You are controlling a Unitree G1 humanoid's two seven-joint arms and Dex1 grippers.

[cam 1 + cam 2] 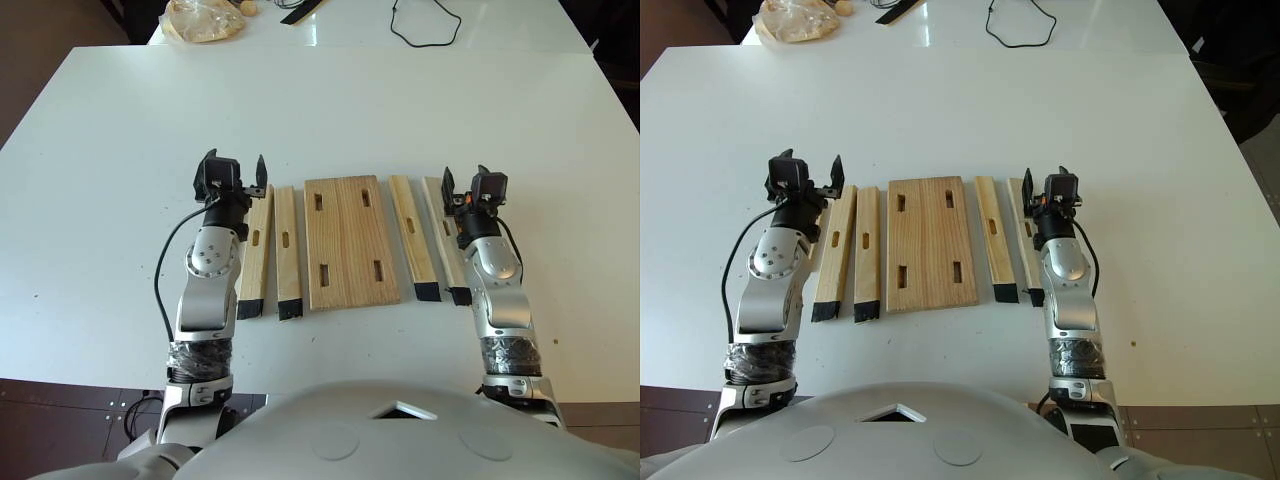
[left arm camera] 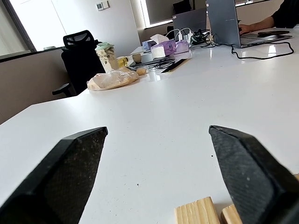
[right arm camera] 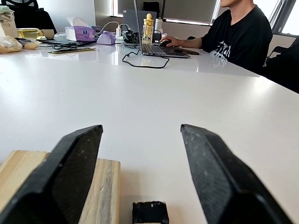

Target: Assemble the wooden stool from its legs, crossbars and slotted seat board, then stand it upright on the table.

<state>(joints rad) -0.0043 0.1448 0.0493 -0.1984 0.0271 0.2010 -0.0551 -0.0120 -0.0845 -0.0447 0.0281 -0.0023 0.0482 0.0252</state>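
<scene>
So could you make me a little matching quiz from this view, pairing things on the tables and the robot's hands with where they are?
Things:
1. seat board
2. left hand
3. right hand
4. plastic bag

Places:
A. on the farther table
B. open, at the far end of the rightmost slat
C. flat, in the middle of the row of slats
D. open, at the far end of the leftmost slat

Pairs: 1-C, 2-D, 3-B, 4-A
</scene>
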